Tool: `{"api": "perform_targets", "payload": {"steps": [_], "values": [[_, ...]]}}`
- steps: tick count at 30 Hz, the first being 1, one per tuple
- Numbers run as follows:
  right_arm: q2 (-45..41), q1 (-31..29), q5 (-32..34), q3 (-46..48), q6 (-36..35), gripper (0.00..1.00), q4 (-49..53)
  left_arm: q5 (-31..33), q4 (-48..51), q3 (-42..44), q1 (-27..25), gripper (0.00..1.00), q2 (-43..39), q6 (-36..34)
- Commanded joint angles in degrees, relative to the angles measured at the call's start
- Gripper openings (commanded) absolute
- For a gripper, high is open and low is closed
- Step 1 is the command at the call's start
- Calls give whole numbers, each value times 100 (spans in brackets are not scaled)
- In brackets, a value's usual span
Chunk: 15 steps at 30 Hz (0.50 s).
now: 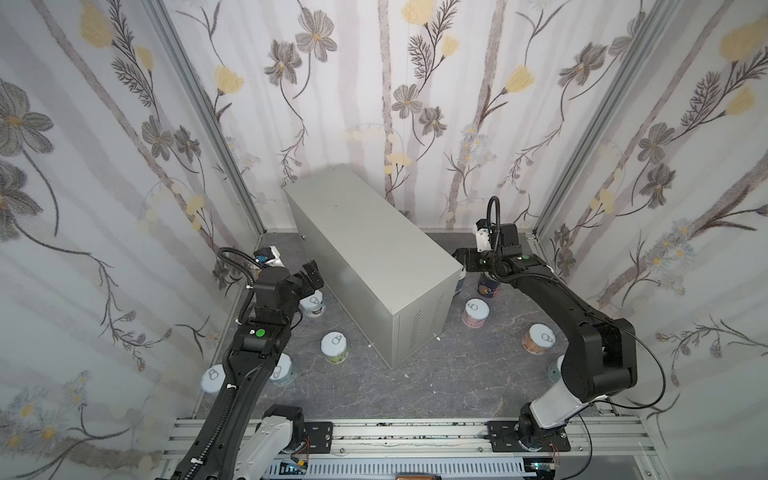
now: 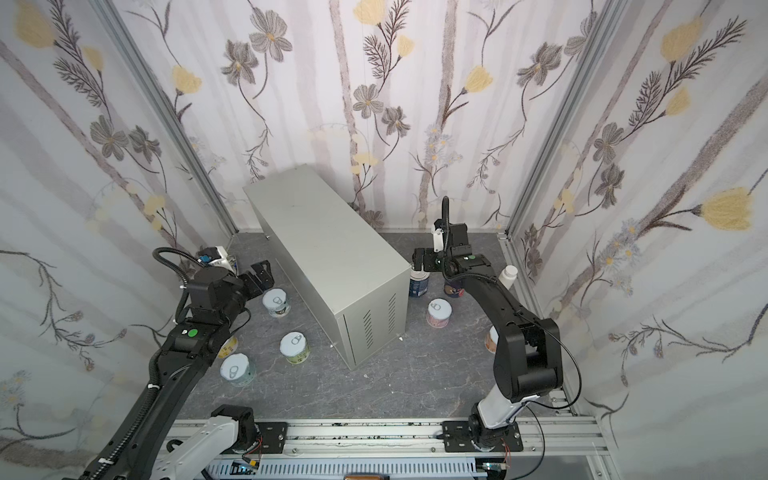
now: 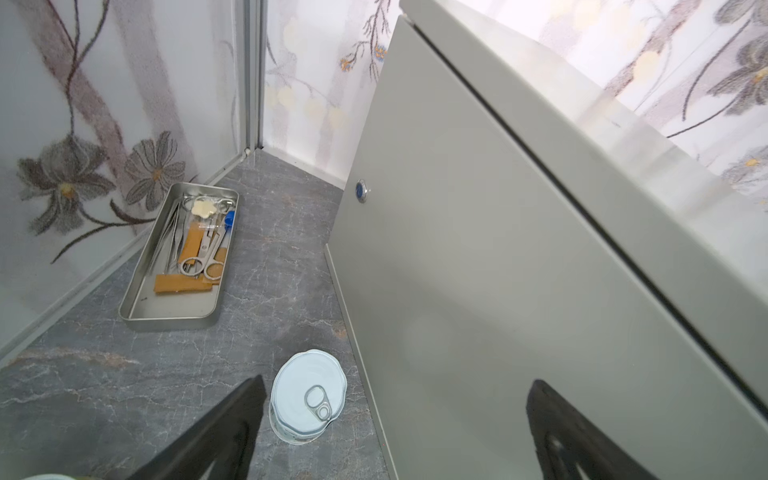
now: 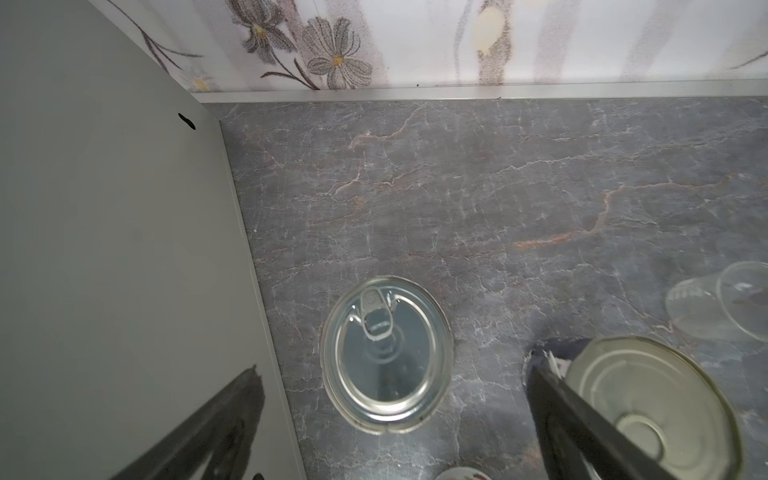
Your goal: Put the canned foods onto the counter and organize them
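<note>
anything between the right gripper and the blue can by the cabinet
Nothing visible lies between the open right gripper and the tall blue can, which sits below the gap between the fingers. The sides are tight: the cabinet wall runs by one finger and a second tall can lies under the other.

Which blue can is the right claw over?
The blue can beside the counter, between the fingers of the right claw; the other blue can sits outside them.
</note>
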State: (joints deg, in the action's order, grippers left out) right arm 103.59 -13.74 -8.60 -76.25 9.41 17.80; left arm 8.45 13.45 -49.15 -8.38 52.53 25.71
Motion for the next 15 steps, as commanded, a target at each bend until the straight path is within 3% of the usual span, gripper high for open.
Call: {"api": "perform_targets", "payload": {"steps": [1, 9, 15], "values": [[236, -83, 179, -114, -97, 100, -193, 517, -124, 156, 12, 100, 58, 718], [603, -161, 406, -89, -113, 100, -448, 991, 106, 633, 17, 100, 178, 1587], [767, -251, 447, 23, -123, 100, -642, 1062, 188, 509, 40, 100, -81, 1464]]}}
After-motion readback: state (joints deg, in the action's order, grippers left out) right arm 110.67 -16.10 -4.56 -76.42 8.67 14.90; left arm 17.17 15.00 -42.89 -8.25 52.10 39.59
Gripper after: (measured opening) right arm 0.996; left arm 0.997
